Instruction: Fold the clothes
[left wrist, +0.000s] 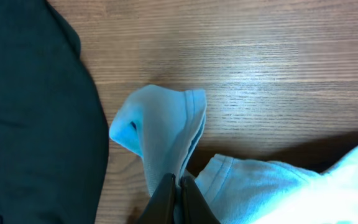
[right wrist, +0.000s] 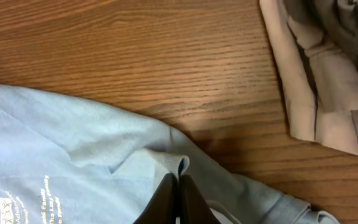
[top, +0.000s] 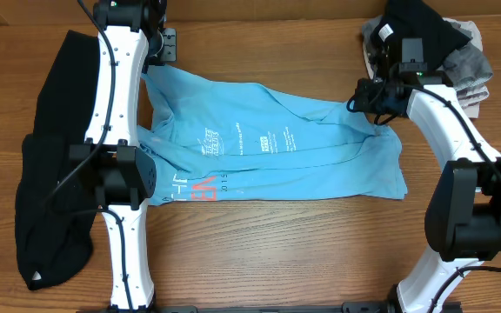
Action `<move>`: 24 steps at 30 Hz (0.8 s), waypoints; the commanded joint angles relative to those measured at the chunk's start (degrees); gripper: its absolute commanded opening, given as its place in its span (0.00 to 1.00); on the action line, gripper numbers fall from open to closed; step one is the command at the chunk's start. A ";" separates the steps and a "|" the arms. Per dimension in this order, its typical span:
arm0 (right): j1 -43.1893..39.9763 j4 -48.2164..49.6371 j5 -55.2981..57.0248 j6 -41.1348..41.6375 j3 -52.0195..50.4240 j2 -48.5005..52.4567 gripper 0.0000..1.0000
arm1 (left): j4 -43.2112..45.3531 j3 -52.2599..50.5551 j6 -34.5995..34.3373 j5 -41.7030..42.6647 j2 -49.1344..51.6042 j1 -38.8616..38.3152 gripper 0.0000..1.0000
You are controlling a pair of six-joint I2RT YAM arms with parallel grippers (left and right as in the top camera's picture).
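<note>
The clothes on the table are chiefly a light blue T-shirt [top: 268,148], lying crumpled across the middle with small white print facing up and pink-and-white lettering near its front left edge. My left gripper [left wrist: 179,182] is at the shirt's far left corner, shut on a raised fold of blue fabric [left wrist: 163,127]. At the far right edge my right gripper [right wrist: 178,179] is shut on a small pinched fold of the same shirt [right wrist: 73,155]. In the overhead view the right gripper [top: 381,111] sits at the shirt's upper right corner.
A black garment [top: 50,200] lies along the left side under the left arm, close beside the held corner [left wrist: 30,112]. A pile of grey, beige and black clothes [top: 442,43] sits at the back right, its edge near the right gripper [right wrist: 328,81].
</note>
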 commanded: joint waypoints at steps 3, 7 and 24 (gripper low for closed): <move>-2.08 -3.78 0.13 -1.20 6.75 -0.81 0.04 | -4.48 4.68 0.00 1.27 -4.96 0.37 0.04; -3.98 -12.07 0.09 -1.36 11.26 -0.81 0.04 | -11.63 5.03 -0.04 3.28 -7.17 0.24 0.04; -13.05 -35.21 -1.86 1.01 12.52 -0.79 0.04 | -18.16 -19.93 -2.08 11.32 -7.13 -3.50 0.04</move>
